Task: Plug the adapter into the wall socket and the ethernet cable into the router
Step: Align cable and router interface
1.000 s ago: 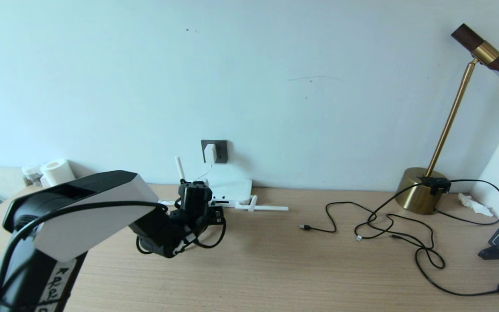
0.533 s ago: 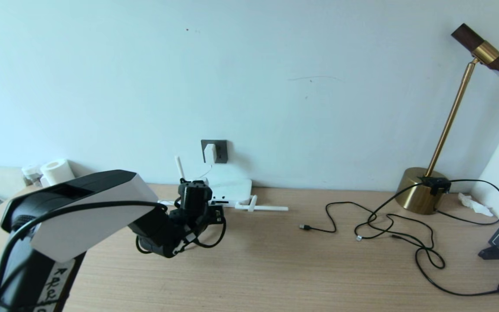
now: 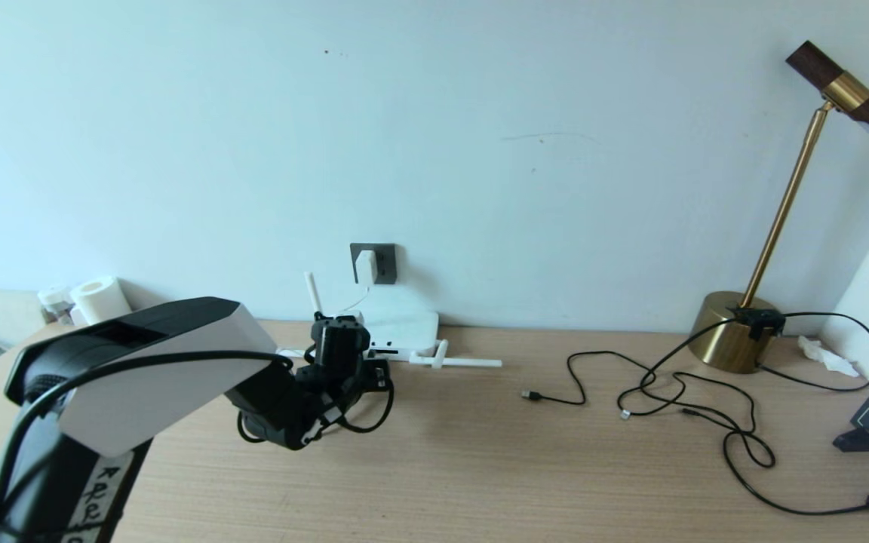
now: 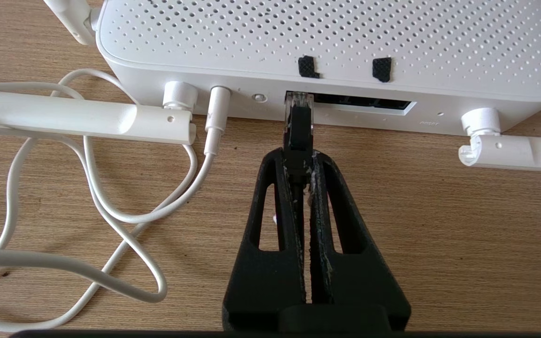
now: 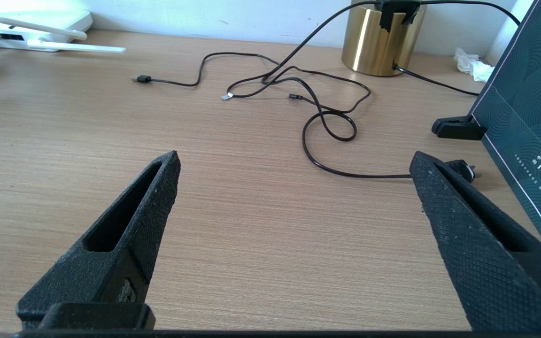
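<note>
The white router lies against the wall, its dark port slots facing my left gripper. My left gripper is shut on the ethernet cable's black plug. The plug's clear tip sits at the mouth of the leftmost port slot. The cable's black loop hangs around the wrist. The white adapter sits in the dark grey wall socket, and its thin white cord runs into the router. My right gripper is open over bare table, out of the head view.
Two white antennas lie flat in front of the router. Thin black cables sprawl on the table's right part. A brass lamp base and a dark box stand at the right. Paper rolls stand far left.
</note>
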You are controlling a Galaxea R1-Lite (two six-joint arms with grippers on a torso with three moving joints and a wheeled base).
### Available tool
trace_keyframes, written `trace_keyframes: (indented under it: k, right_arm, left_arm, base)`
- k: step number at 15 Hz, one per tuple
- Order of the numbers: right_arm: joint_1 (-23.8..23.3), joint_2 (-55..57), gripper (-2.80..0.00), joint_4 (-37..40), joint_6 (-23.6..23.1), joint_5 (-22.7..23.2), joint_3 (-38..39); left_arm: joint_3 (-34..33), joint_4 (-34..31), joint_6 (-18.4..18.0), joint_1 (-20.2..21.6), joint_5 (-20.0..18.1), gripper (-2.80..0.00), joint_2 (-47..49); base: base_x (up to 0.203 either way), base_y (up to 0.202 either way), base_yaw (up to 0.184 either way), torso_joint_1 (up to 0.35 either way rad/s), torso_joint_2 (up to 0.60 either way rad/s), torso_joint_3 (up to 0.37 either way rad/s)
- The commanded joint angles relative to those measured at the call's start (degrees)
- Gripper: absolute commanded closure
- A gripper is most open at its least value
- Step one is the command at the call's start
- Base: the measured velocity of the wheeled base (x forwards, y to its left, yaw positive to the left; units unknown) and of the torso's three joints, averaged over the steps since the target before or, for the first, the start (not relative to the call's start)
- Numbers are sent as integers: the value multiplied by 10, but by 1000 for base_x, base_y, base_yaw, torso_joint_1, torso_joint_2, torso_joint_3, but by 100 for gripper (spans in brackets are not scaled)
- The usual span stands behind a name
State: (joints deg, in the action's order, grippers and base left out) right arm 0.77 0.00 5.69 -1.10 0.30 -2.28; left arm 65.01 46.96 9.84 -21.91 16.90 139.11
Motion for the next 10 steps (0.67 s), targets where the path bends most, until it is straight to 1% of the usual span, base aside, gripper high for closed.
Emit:
trace_keyframes:
  k: [1,10]
  right_arm:
    - [0,1,-280,0,0,0,0]
    - [0,1,-280,0,0,0,0]
  left_arm:
    - [1,2,0,0,1,0,4]
    - [8,1,1,0,1,0,1]
  base:
    - [0,0,0,0,0,0]
    - [0,0,0,0,0,0]
